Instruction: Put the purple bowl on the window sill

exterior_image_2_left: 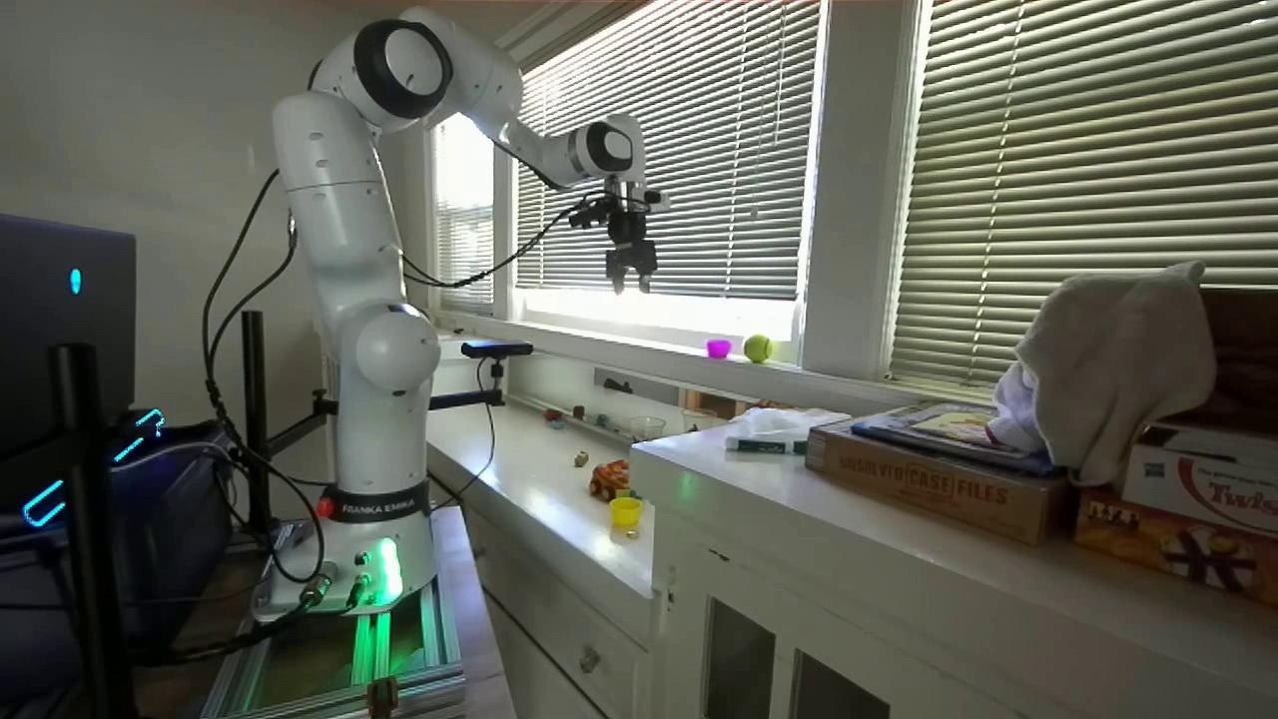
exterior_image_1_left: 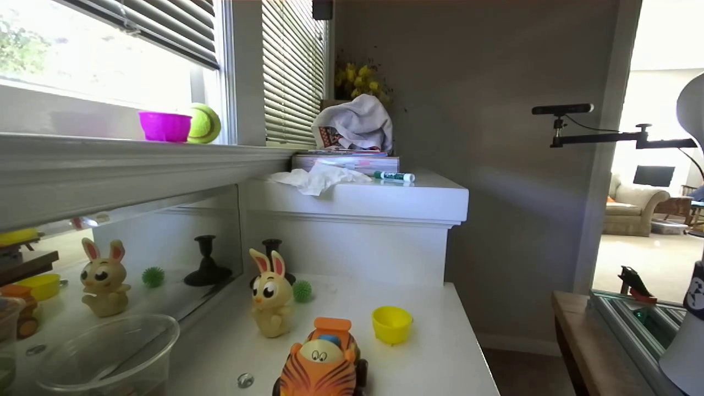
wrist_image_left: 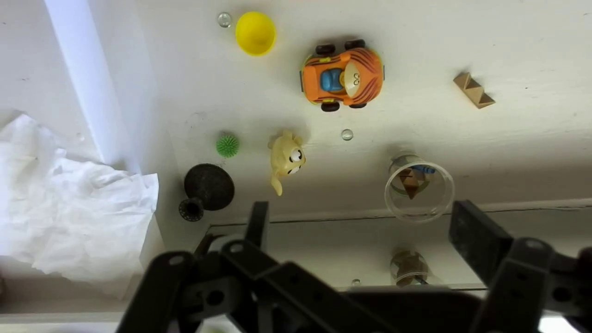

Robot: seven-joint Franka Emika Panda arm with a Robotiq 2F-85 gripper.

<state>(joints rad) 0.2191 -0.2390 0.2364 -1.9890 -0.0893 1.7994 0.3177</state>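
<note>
Purple bowl (exterior_image_1_left: 165, 126), small, round, magenta plastic, sitting on the long grey-white window sill (exterior_image_1_left: 82, 157), just beside the fuzzy yellow-green tennis ball (exterior_image_2_left: 758, 349), a slim gap between them; that looks like the job done! Higher than the ball hangs the black two-fingered gripper (exterior_image_2_left: 631, 285), spread wide, nothing held, well apart from the bowl. So where's the trouble from here? That ball, for one: I'd say a bump could set it rolling, and the bowl would take the shove. Then the sill's front edge: how close the bowl stands to it, the exterior views don't settle. Light plastic should skid easily, so a clip from a low swing could tip it off, down to the white bench (exterior_image_1_left: 434, 352) well below the ball, among the cream-coloured, pink-eared toy rabbit (exterior_image_1_left: 272, 297) and the orange tiger-striped toy car (exterior_image_1_left: 322, 366). And watch this: I can't pick out the bowl in the wrist view, so a low retreat past the ball would be half blind.
</note>
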